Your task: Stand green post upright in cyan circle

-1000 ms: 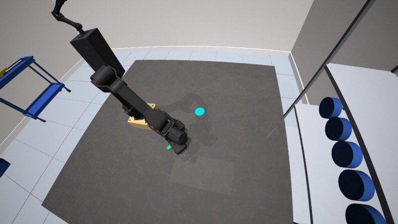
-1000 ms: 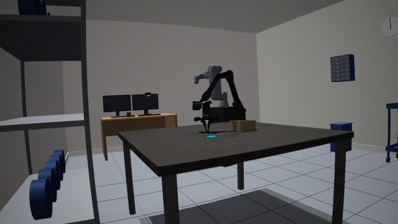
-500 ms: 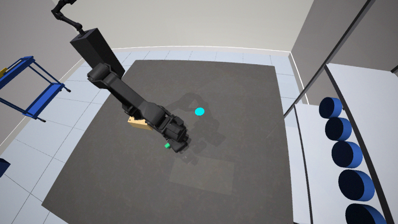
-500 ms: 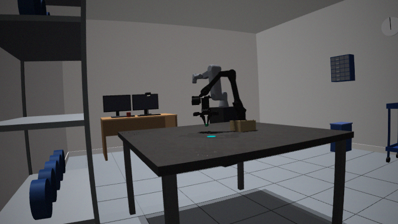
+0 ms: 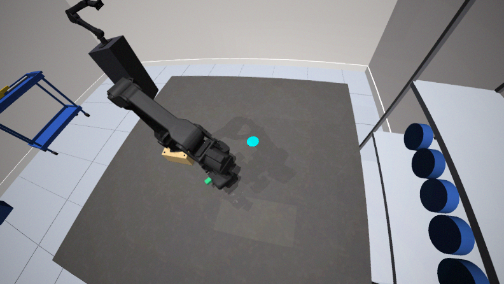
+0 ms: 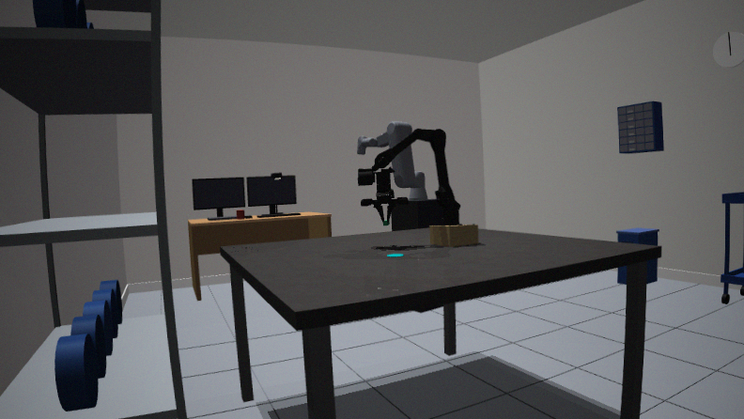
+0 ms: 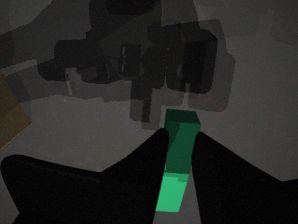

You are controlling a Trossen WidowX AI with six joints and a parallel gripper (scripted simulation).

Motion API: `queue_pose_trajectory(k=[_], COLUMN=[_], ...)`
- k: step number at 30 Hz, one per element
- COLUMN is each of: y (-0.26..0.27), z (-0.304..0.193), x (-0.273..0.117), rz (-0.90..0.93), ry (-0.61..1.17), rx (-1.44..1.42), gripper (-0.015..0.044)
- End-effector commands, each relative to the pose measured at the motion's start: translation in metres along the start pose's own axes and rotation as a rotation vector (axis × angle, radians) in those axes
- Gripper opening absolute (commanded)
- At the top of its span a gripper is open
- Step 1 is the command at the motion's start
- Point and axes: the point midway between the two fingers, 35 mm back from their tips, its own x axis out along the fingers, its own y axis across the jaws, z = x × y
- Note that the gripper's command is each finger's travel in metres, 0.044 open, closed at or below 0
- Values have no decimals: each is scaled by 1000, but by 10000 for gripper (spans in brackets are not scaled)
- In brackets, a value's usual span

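The green post [image 5: 207, 181] [image 6: 385, 223] [image 7: 181, 150] is held between the fingertips of my gripper [image 6: 385, 223] [image 7: 179, 137], which is shut on it. The post lies roughly level, above the table, as the exterior view shows. In the top view the arm hides most of the post; only one end shows. The cyan circle [image 5: 252, 141] [image 6: 395, 256] lies flat on the table and bears nothing. In the top view it is up and to the right of the gripper. It is out of the wrist view.
A tan wooden block [image 5: 177, 156] [image 6: 453, 235] [image 7: 11, 112] stands on the dark table [image 5: 300, 106] [image 6: 546, 249], partly under the arm in the top view. A faint paler rectangle [image 5: 257, 222] shows on the table. Shelving with blue round bins [image 5: 428, 163] stands beyond the table's right side in that view.
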Motion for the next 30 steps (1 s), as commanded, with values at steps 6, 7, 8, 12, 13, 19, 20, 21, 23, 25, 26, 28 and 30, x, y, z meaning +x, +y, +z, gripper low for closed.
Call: queue_pose_trajectory(k=[6,7,8,12,13,19,20,21,23,25,26,28,30], y=[1,2,2,1,1,0,0,0,0,0,1,1,1], z=[0,0,0,4,6,21,24,27,32,38,41,46,52], x=[-27,-28,-28,-29,-29,-31,-31,-32,-32,-33,-33,-34,-35], rz=[-9,-8,-8,-8,-8,-5,-5,-5,-4,-3,-2,-1,-1], ry=[-9,-10,-10,-11,-11,-15,-16,-17,-18,-19,-20,-21,-22], rx=[-5,-6,-6,-13,-17,-50,-55,-61,-72,-83,-88,-99,-110], gripper=[22,22,22,22,22,22,22,22,22,22,22,22,22])
